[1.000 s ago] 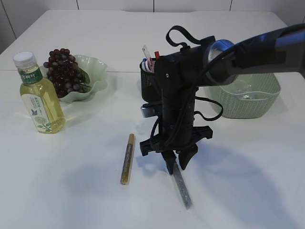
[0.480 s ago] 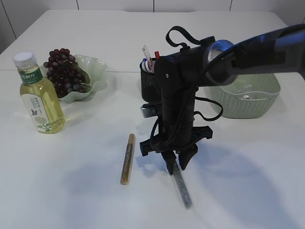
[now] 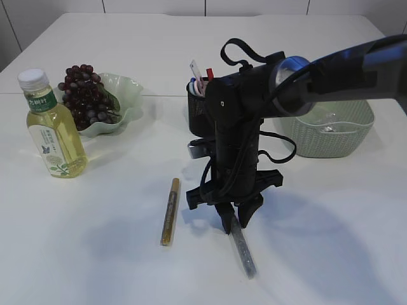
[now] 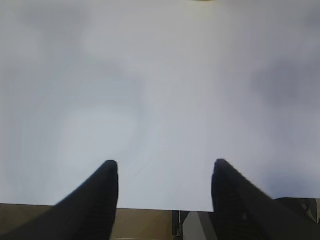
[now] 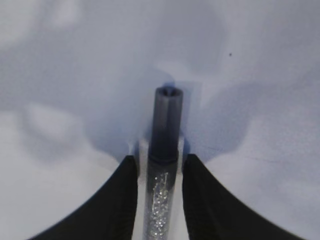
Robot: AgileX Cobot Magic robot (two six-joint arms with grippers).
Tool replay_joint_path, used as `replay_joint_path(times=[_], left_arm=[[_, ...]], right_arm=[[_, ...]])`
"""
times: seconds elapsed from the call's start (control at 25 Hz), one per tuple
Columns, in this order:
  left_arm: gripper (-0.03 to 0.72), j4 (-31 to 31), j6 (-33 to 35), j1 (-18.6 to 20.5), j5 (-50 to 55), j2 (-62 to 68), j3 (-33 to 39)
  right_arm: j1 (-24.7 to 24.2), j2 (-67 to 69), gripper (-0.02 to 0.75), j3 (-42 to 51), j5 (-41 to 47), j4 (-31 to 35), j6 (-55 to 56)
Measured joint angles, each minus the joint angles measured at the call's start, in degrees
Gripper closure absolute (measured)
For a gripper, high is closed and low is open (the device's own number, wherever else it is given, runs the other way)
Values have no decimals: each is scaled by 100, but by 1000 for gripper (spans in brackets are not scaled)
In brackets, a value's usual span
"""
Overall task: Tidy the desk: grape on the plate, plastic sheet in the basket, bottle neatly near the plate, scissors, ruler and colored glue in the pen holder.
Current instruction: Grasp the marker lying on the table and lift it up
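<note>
**Silver glue stick between open fingers at its far end, right arm owns the move**

The silver glitter glue stick with dark grey cap (image 3: 241, 249) lies flat on the white table (image 3: 95, 267). In the exterior view its long axis runs roughly 11 to 5 o'clock, near end toward the camera. The right gripper (image 3: 233, 222) stands straight down over the 11 o'clock end. In the right wrist view both black fingers (image 5: 117, 200) flank the barrel (image 5: 161, 200), a small gap on each side: not yet closed on the stick, which isn't off the table yet as far as I can tell.

The black pen holder (image 3: 200, 113) sits at about 11 o'clock from the gripper, behind the arm, with items already in it.

The gold glitter glue stick (image 3: 170, 211) lies just left, near parallel, untouched.

The left gripper (image 4: 162, 172) is spread open over bare table, holding nothing and out of the exterior view. Right arm is nearer by far.

Judgement: close, lift straight, then swing the long axis upright before dropping in.
</note>
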Motion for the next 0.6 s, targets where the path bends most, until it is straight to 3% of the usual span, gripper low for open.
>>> replay_joint_path(times=[0.44, 0.6], left_arm=[[253, 0, 0, 0, 0, 0, 0], [253, 0, 0, 0, 0, 0, 0]], right_arm=[[0, 7, 494, 0, -21, 10, 0], [0, 7, 538, 0, -31, 41, 0]])
